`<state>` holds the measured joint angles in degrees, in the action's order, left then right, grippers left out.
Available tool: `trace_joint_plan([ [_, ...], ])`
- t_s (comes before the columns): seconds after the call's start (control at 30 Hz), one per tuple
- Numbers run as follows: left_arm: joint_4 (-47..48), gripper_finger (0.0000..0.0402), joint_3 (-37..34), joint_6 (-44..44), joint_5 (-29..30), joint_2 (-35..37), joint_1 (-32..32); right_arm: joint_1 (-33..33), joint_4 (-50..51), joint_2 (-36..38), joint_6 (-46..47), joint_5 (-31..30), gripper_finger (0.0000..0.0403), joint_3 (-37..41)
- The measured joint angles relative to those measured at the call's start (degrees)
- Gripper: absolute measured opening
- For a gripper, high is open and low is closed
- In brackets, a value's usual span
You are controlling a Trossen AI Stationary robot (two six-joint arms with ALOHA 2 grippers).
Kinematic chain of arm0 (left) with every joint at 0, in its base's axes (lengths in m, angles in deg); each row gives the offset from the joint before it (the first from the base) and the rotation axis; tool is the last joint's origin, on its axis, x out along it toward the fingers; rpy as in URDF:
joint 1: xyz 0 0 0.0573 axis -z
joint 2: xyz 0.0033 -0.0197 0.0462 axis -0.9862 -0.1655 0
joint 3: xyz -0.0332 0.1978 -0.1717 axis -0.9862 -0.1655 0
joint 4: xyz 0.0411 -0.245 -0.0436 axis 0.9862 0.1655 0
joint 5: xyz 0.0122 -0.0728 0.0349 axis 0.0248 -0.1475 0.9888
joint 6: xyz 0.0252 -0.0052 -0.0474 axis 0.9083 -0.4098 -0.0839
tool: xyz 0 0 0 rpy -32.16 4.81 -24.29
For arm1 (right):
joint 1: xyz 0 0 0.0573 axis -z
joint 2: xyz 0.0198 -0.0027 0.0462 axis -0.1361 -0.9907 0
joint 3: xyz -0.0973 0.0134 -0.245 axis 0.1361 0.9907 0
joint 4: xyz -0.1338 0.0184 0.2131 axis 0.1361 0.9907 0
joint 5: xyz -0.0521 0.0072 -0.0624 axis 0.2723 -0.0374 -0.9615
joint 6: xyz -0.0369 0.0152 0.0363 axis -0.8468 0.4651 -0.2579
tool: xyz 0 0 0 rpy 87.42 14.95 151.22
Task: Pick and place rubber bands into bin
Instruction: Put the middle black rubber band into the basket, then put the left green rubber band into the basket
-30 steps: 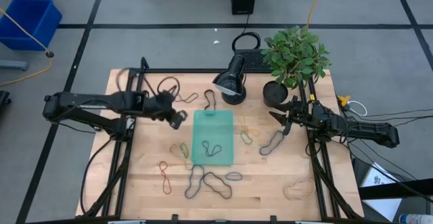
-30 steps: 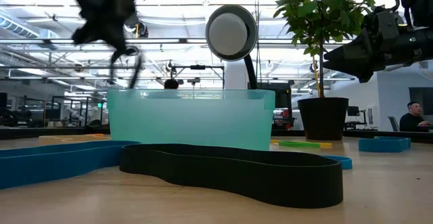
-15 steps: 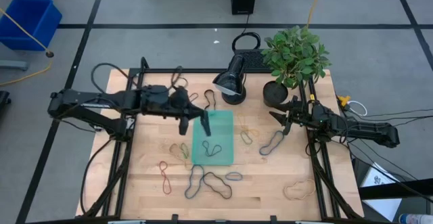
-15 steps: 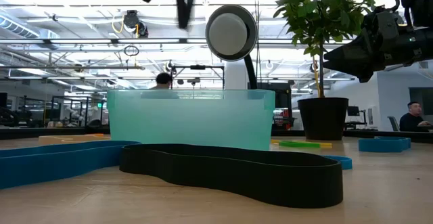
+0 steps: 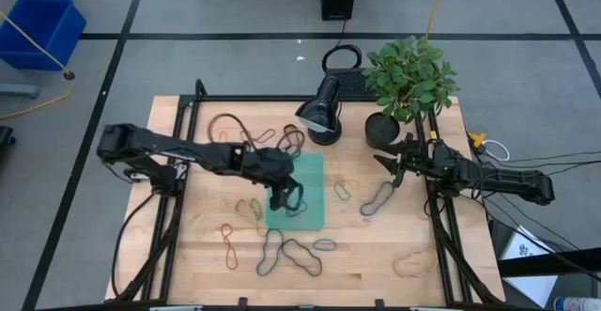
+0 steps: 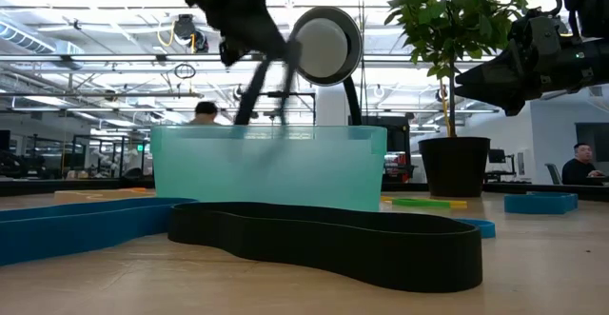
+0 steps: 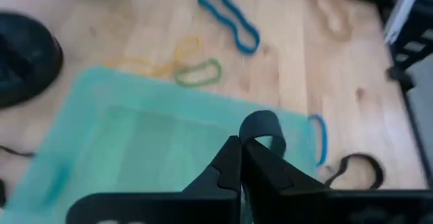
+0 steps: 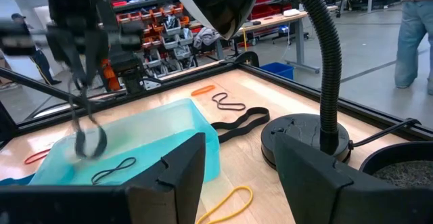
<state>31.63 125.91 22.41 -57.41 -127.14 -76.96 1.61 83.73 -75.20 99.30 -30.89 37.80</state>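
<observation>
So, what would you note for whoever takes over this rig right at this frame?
Left gripper: shut on a black rubber band, which dangles over the bin.
Right gripper: open, empty, waiting at the table's right side beside the potted plant.
Done: one thin black band already lies in the bin.
Left: release the held band, then collect the many loose rubber bands scattered on the table around the bin.
</observation>
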Motion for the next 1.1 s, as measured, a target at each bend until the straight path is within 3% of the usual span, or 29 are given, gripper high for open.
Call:
trace_joint_plan([
  [0.27,-0.12,0.0026,0.00,-4.08,-0.01,-7.56,-0.04,0.00,0.00,0.00,0.00,0.00,0.0169,0.01],
  [0.53,-0.03,0.0008,0.00,-8.30,0.04,-13.03,-1.07,0.00,0.00,0.00,0.00,0.00,0.0169,0.00],
  [0.8,-0.30,0.0063,0.00,-8.96,0.07,-13.66,-1.62,0.00,0.00,0.00,0.00,0.02,0.0169,0.00],
  [1.1,-0.15,0.0085,0.04,-7.92,1.99,-13.19,-1.62,0.00,0.00,0.00,0.00,0.13,0.0169,0.00],
])
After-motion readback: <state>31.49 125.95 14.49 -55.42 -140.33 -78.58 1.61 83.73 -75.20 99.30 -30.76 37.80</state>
